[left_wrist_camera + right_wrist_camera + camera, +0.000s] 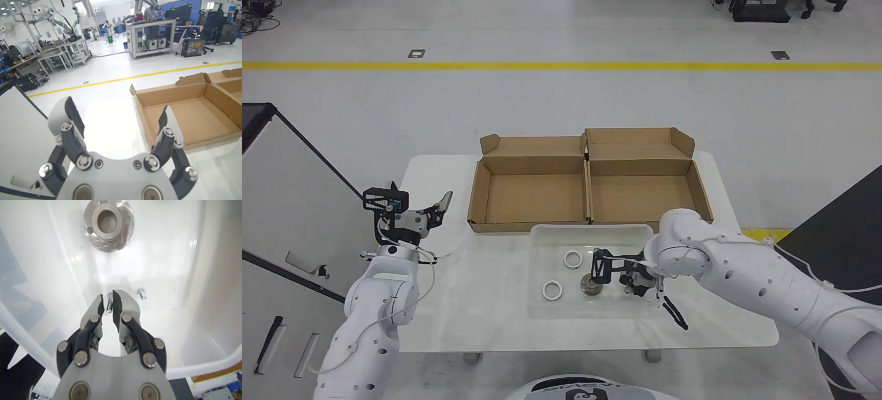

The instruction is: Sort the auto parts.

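While the left gripper [117, 103] sits by the left edge of the table [462, 300] with its fingers spread wide and nothing between them, the right gripper [107, 296] is down inside the plastic tray [617, 305], fingers drawn in on a bolt [109, 306] but not yet pinching its shank; this bolt is toward the tray's right end; second bolt [142, 294] near it, not touching; metal flange [105, 240] nearer the tray's middle; two white rings [571, 259] [553, 291] toward the tray's left end; tray mid-table, toward the near edge; two open cardboard boxes [527, 195] [642, 195] side by side along the far edge.
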Action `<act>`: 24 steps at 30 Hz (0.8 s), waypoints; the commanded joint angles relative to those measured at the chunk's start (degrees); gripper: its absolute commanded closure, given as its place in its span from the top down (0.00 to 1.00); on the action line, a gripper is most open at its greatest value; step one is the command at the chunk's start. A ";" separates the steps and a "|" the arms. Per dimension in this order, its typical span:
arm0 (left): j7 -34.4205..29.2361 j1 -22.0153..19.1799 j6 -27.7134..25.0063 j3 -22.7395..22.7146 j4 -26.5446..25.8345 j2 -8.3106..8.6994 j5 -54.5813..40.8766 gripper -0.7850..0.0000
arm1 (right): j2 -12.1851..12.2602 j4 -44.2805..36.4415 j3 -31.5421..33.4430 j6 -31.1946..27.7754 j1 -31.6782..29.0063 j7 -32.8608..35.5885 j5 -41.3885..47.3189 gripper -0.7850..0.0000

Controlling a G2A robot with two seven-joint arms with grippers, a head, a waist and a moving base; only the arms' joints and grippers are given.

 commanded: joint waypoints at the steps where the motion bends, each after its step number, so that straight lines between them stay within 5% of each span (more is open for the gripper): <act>1: 0.00 0.00 0.00 0.00 0.00 0.00 0.00 1.00 | -0.11 0.17 0.01 -0.13 -0.01 0.13 -0.25 0.00; 24: 0.00 0.00 0.00 0.00 0.00 0.00 0.00 1.00 | 1.03 -8.34 8.58 0.48 2.19 1.16 6.77 0.00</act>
